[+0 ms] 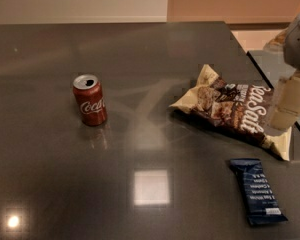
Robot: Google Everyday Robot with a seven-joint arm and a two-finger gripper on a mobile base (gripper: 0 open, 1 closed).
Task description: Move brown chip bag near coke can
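Observation:
The brown chip bag lies flat on the dark grey table, right of centre, with white "Sea Salt" lettering facing up. The coke can stands upright at the left-centre, well apart from the bag. My gripper hangs at the right edge of the view, its cream-coloured end over the bag's right end. It does not touch the bag.
A narrow dark blue bar wrapper lies near the front right, below the bag. The table's right edge runs diagonally just behind the bag, with another surface beyond it. Light reflections show on the tabletop.

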